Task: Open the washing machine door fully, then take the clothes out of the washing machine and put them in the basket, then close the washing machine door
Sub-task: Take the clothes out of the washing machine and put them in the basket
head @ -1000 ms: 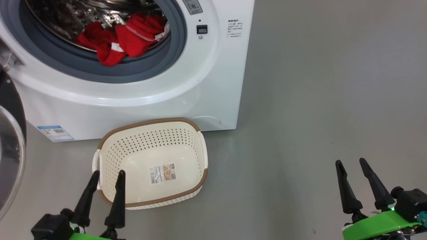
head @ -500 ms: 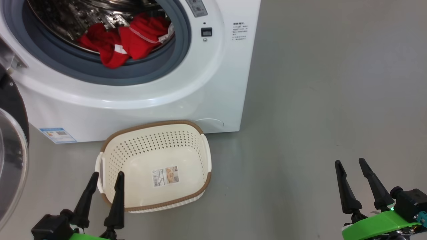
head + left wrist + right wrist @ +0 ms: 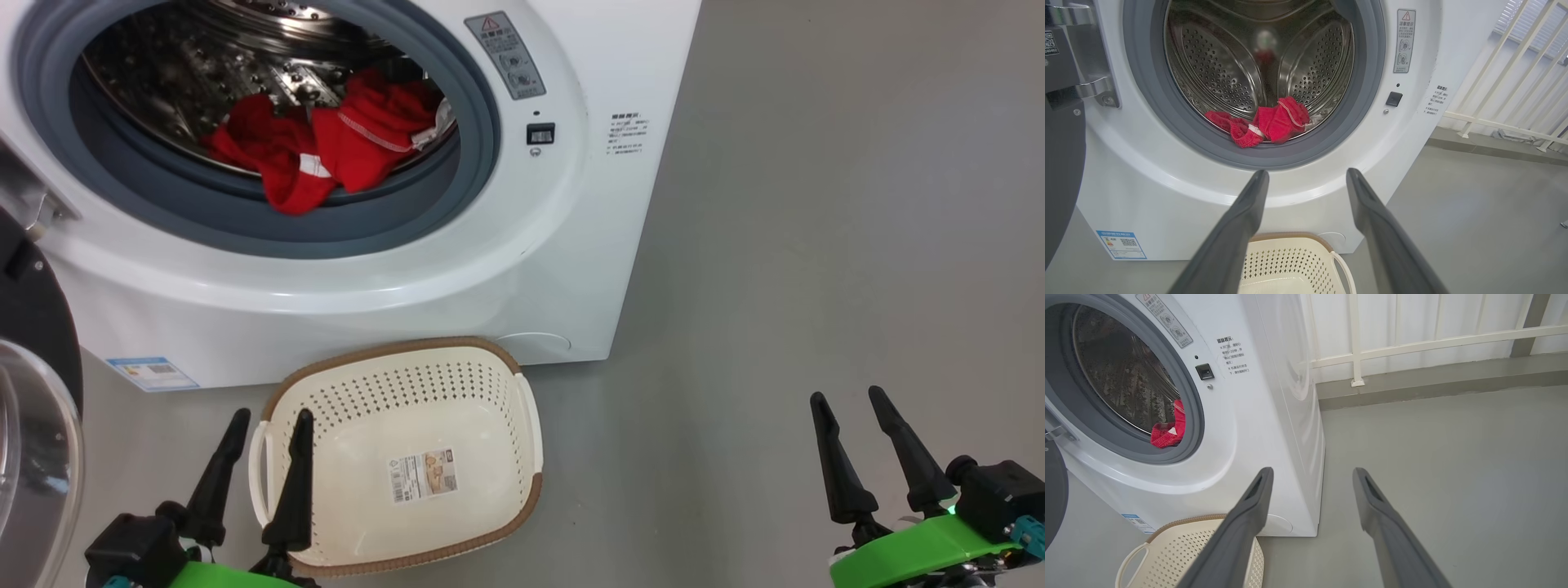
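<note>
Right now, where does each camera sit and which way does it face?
Head view: high, looking down on washer, basket, left gripper and right gripper.
Left wrist view: low, facing straight into the drum, over the left gripper.
Right wrist view: low, facing the washer's front corner and floor, over the right gripper.
Shared: all three show the clothes and basket.

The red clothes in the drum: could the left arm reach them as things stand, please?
Probably yes: the door is swung aside, the open left gripper faces the clothes with nothing between them; the basket sits lower.
</note>
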You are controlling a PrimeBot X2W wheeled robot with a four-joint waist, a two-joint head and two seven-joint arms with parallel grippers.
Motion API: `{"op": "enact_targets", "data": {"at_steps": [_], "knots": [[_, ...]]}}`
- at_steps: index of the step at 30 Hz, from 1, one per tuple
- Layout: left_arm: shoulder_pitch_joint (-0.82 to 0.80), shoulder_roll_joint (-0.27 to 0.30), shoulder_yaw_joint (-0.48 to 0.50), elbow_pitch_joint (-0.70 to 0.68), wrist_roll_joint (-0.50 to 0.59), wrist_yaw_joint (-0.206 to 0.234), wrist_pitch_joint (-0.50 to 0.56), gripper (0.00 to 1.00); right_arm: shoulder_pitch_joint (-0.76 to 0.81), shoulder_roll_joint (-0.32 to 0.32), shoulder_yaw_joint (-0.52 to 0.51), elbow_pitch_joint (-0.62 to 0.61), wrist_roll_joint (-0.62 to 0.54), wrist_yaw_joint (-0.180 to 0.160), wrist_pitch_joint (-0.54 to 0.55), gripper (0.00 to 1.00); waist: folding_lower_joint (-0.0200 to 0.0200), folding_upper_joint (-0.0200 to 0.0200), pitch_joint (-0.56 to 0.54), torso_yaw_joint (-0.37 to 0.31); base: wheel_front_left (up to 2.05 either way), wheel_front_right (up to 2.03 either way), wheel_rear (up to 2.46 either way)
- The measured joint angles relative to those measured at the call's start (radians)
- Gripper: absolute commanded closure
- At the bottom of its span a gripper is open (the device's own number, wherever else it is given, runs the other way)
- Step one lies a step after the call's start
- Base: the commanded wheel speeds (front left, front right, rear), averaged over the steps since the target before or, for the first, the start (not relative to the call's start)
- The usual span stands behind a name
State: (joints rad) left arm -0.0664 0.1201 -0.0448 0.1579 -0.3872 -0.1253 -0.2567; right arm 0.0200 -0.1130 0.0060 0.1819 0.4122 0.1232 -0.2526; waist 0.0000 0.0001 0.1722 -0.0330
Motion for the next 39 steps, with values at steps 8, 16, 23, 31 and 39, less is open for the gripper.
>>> {"op": "enact_targets", "data": {"at_steps": [8,16,23,31,39], "knots": [[0.000,0.000,-0.011,0.000,0.000,0.000,0.000,0.00,-0.003,0.000,0.000,0.000,0.000,0.000,0.000,0.00,0.0000,0.0000,0.010,-0.001,0.07,-0.07,0.00],[-0.034,-0.009,-0.014,0.034,0.024,0.000,0.000,0.00,-0.007,0.001,0.000,0.000,0.000,0.000,0.000,0.00,-0.0001,0.0000,0.038,-0.008,0.00,0.00,0.00],[-0.213,-0.037,0.003,0.138,0.085,0.000,0.000,0.00,-0.062,0.004,0.005,-0.008,0.000,0.000,0.000,0.00,0.0000,0.0000,0.092,-0.018,0.00,0.00,0.00],[-0.501,-0.066,0.049,0.295,0.181,0.001,0.000,0.00,-0.139,0.023,0.014,-0.012,0.002,0.000,-0.002,0.00,-0.0001,0.0000,0.186,-0.045,0.00,0.00,0.00],[-0.759,-0.063,0.087,0.477,0.214,0.002,0.000,0.00,-0.214,0.042,0.036,-0.012,0.019,0.000,-0.003,0.00,-0.0001,0.0000,0.288,-0.092,0.00,0.00,0.00]]}}
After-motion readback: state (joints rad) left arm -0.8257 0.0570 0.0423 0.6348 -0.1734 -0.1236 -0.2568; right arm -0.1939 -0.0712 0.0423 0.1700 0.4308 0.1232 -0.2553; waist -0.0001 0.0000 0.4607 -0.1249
